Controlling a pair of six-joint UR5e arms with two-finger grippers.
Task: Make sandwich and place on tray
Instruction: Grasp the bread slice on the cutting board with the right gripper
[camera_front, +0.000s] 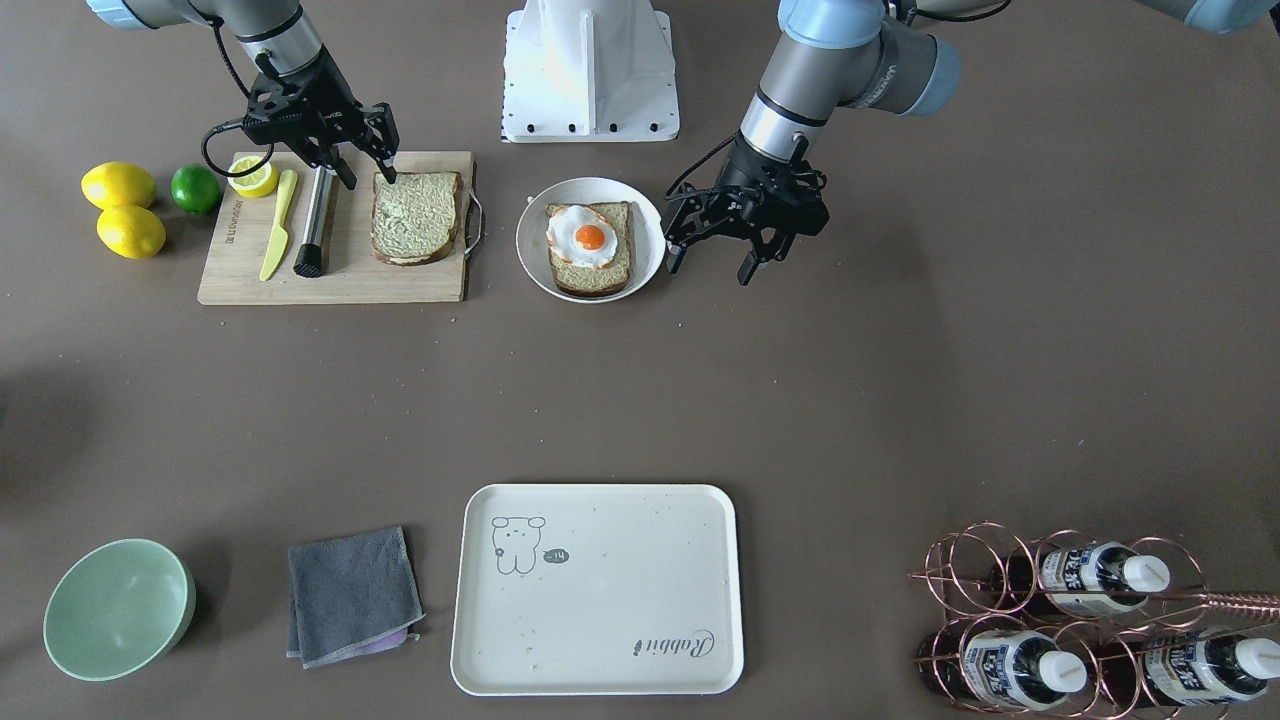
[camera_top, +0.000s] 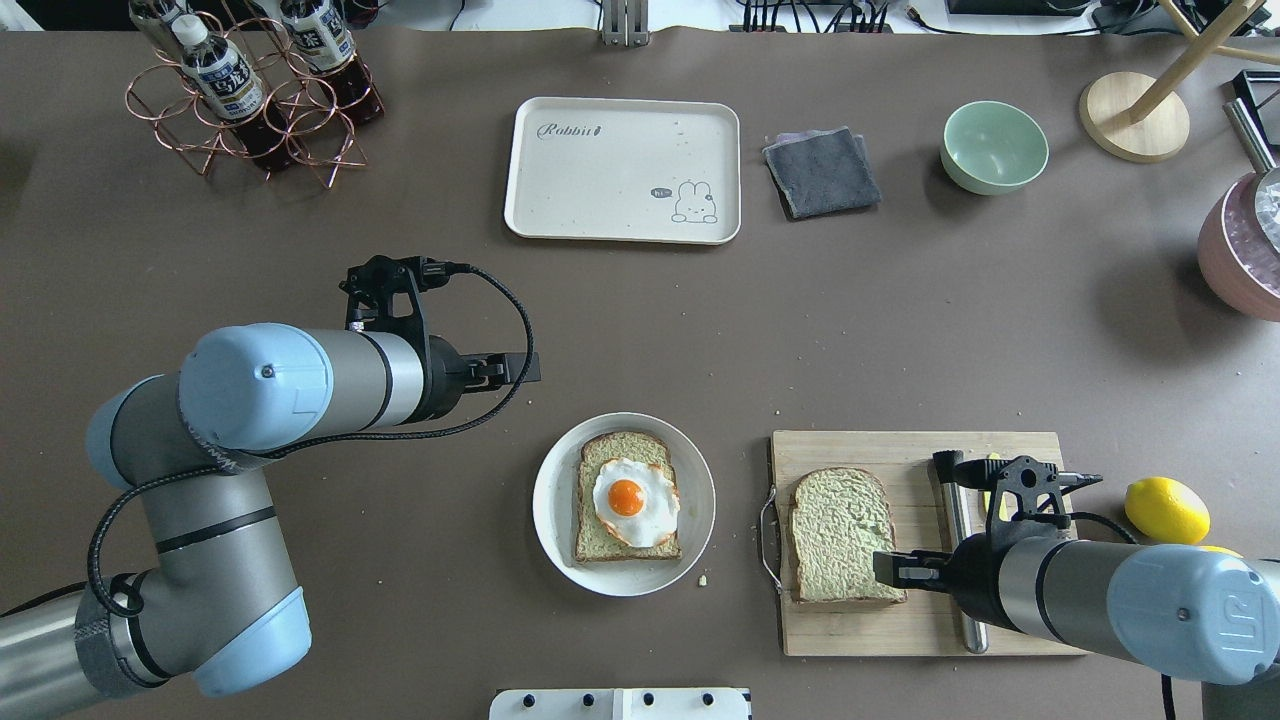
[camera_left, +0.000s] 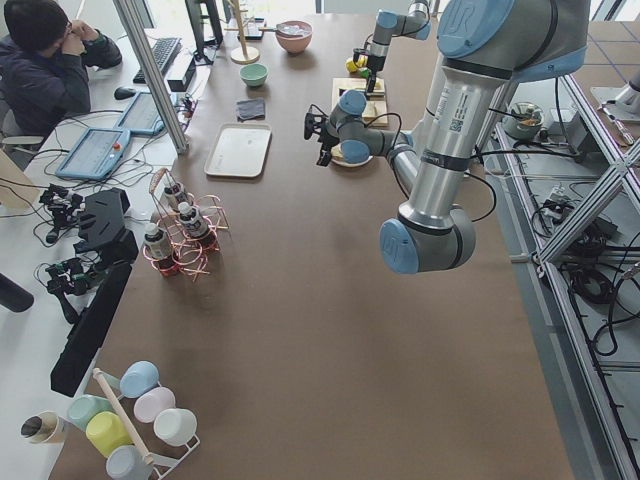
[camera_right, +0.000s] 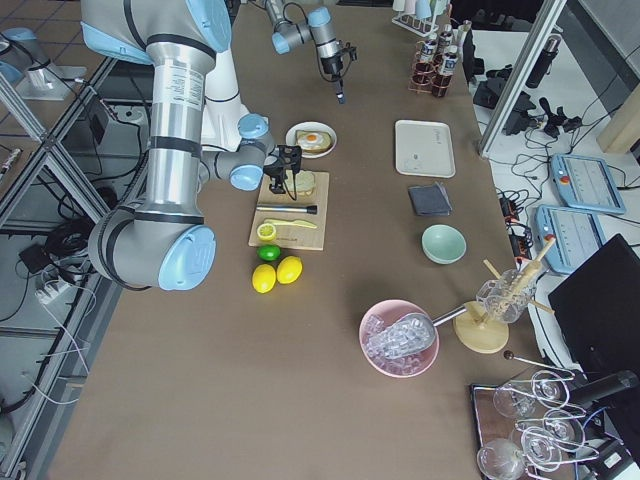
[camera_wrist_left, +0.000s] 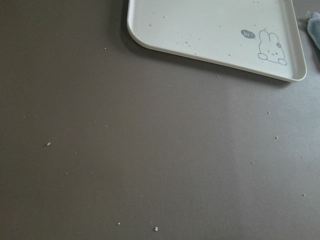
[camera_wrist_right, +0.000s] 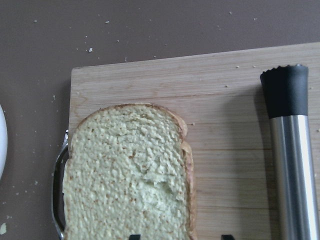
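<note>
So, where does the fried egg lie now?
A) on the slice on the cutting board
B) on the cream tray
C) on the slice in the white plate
C: the fried egg lies on the bread slice in the white plate; the plain slice on the cutting board has none.

Were two arms of silver-grey tube, left arm (camera_top: 330, 380) and right arm (camera_top: 1060, 600), capped at every joint in pale blue. Bore a small screw at the middle of each cap, and a faint UR mark on the right one. Ended in black hardware: left gripper (camera_front: 708, 272), right gripper (camera_front: 369, 180), each with two slim fingers. Trailed black cables (camera_top: 527, 330) in loops from the wrists. Stood on a white base (camera_front: 590, 70) dotted with dark bolts.
</note>
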